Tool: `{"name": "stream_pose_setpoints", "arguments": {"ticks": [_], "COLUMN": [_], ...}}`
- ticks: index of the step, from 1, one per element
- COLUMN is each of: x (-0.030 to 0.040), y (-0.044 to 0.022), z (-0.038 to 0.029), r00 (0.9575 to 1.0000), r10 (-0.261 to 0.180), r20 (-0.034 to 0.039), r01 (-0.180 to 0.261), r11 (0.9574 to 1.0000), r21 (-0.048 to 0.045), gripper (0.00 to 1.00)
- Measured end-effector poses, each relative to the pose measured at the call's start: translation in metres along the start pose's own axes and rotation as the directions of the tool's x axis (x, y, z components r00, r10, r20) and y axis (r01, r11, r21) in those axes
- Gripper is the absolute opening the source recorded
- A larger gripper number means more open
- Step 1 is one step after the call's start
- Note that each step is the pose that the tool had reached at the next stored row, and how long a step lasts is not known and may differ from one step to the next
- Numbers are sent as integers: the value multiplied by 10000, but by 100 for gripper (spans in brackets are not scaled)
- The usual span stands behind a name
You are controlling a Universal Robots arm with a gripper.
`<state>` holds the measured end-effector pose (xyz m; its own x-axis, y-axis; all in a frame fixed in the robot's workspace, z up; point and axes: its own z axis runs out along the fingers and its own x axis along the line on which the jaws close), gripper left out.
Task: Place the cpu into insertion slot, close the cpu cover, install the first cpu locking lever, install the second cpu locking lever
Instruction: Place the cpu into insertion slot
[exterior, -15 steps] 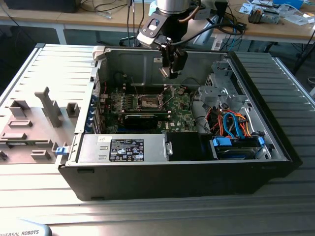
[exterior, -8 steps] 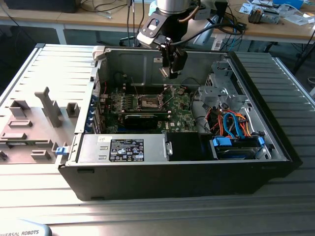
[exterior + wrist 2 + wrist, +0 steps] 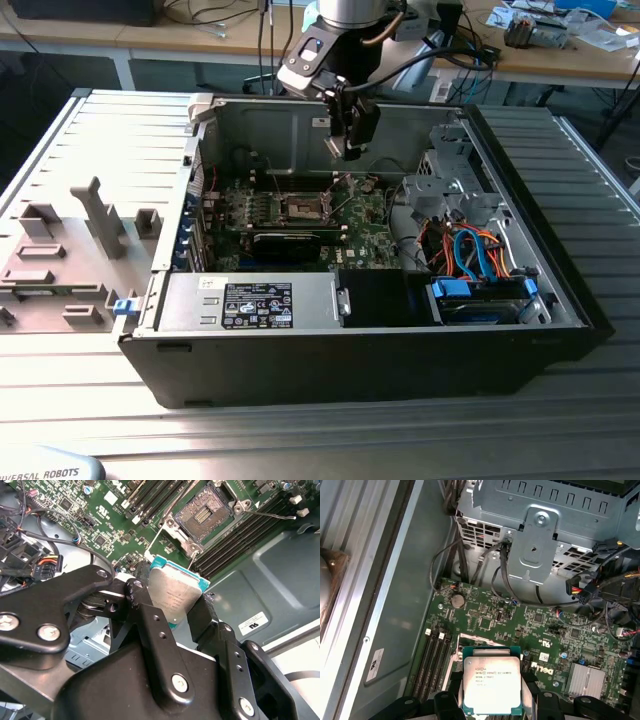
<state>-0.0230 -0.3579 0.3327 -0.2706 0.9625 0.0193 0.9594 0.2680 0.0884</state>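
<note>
My gripper (image 3: 350, 150) hangs inside the open computer case, above the motherboard (image 3: 355, 225) and slightly toward the exterior view's right of the insertion slot (image 3: 300, 207). It is shut on the cpu (image 3: 175, 592), a small square chip with a silvery top and a green edge, held by two opposite sides between the black fingers (image 3: 137, 597). In the first wrist view the cpu (image 3: 491, 680) faces the camera between the fingertips. The insertion slot (image 3: 205, 512) lies uncovered, its contact field showing. Thin wire locking levers (image 3: 272, 516) stick out beside it. I cannot make out the cpu cover.
A black graphics card (image 3: 285, 240) lies just in front of the socket. A labelled grey power supply (image 3: 250, 300) fills the case front. A metal drive cage (image 3: 450, 180) and coloured cables (image 3: 470, 250) crowd the exterior view's right. Grey fixtures (image 3: 100, 215) stand outside on the left.
</note>
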Motion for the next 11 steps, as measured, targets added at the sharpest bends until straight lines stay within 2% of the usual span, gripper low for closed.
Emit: {"name": "stream_pose_setpoints", "arguments": {"ticks": [11], "x": [0], "y": [0], "z": [0], "r00": [9998], "r10": [181], "r20": [16], "r01": [-181], "r11": [9998], "r21": [-4], "gripper": [54]}}
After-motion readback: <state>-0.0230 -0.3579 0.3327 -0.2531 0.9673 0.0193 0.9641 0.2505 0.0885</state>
